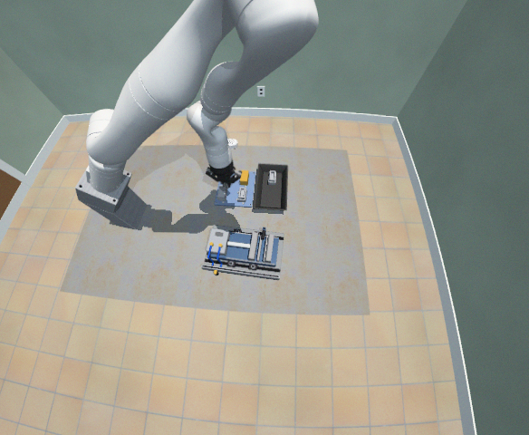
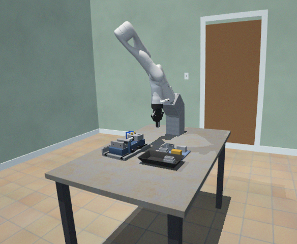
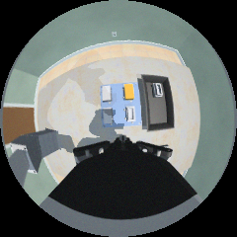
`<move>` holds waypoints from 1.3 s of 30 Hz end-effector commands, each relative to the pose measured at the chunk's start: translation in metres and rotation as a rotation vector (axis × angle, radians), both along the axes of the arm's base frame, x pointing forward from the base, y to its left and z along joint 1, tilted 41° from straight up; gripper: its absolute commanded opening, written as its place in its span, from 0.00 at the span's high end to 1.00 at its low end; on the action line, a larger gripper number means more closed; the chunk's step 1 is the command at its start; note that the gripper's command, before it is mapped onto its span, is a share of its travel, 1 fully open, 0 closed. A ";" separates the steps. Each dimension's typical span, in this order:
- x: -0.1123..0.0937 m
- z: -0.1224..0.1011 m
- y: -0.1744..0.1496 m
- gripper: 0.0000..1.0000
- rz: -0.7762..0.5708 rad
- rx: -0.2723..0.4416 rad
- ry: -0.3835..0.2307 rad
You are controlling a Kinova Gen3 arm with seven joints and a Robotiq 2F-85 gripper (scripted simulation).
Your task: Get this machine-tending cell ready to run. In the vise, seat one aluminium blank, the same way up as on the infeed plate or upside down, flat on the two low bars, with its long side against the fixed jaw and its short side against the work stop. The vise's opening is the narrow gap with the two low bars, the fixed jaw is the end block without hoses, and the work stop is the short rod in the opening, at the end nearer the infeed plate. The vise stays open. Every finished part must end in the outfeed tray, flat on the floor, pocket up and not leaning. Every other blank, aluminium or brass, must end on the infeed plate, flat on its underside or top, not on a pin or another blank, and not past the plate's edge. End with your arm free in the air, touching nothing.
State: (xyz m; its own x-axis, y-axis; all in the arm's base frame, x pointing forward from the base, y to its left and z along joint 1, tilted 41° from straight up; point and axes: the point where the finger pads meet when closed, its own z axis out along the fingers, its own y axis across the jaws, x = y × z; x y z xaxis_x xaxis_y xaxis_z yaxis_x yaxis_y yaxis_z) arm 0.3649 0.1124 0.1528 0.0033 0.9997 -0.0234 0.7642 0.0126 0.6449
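Your pincer (image 2: 157, 125) hangs in the air above the table (image 2: 132, 181), fully clenched with nothing between its fingers and touching nothing. Directly below it, and a little toward the tray side, lies the blue infeed plate (image 3: 117, 92). On that plate you can see a brass blank (image 3: 128, 91), a pale aluminium blank (image 3: 106, 92), a darker grey block (image 3: 108, 117) under the pincer's shadow, and a pale piece with a recess (image 3: 130, 114) that looks like a finished part.

Just beyond the plate, away from the arm's base (image 1: 97, 197), the dark outfeed tray (image 1: 281, 187) touches or nearly touches the plate's edge. One finished part (image 1: 272, 177) lies on its floor near one end; the rest of the floor shows bare.

The vise (image 1: 244, 253) sits well apart from the pincer, to the side of the plate, with a strip of table between them. Its opening with the low bars (image 1: 261, 246) shows no blank in it, and the block with blue hoses (image 1: 216, 255) is at the far end from that gap.

Around the plate and vise the table runs wide toward its edges, and the pincer has open air on every side.
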 end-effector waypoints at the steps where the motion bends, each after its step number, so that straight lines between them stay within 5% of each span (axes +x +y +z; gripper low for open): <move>1: 0.001 -0.007 -0.002 1.00 -0.003 -0.004 0.010; 39: 0.034 -0.046 -0.003 1.00 -0.003 -0.004 0.010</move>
